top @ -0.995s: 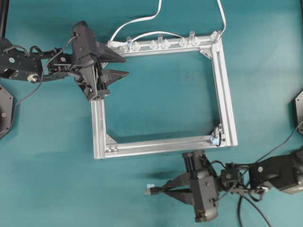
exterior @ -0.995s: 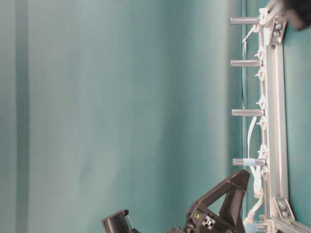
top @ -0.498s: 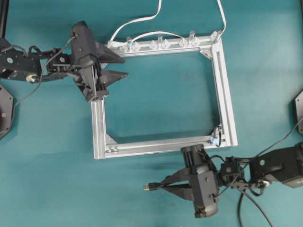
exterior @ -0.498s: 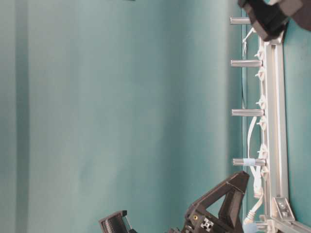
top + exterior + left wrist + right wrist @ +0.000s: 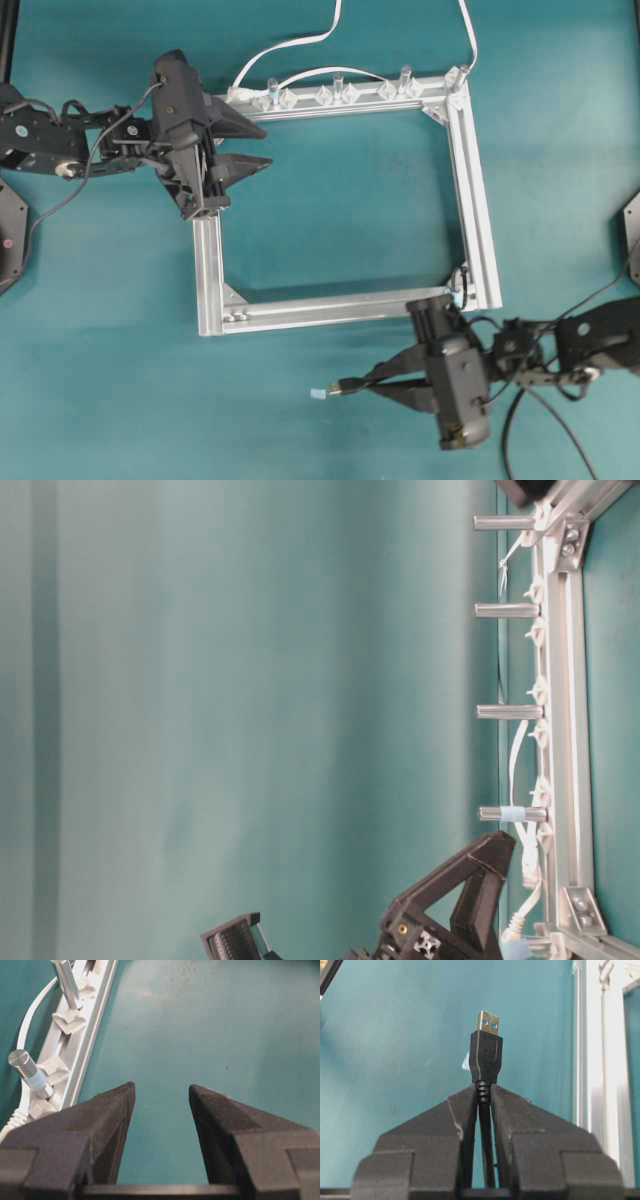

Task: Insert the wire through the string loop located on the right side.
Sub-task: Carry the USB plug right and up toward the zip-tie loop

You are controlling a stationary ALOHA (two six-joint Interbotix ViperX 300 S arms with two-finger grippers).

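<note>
My right gripper (image 5: 372, 384) (image 5: 482, 1089) is shut on the wire (image 5: 486, 1057), a thin black cable ending in a black plug with a metallic tip. The plug (image 5: 342, 386) points left, just outside the front bar of the aluminium frame (image 5: 481, 210). The string loop (image 5: 457, 291), tiny and pale with a blue speck, hangs at the frame's front right corner, just behind my right gripper's body. My left gripper (image 5: 264, 144) (image 5: 161, 1091) stands open over the frame's back left corner with nothing between its fingers.
Several upright metal posts (image 5: 337, 80) and clear clips (image 5: 285, 98) line the frame's back bar. A flat white cable (image 5: 300, 45) runs along them. One post carries blue tape (image 5: 35, 1079). My right arm's black cables (image 5: 530, 435) trail at the front right.
My right gripper has moved right with the wire, nearer the frame's front right corner. The left gripper has barely shifted.
</note>
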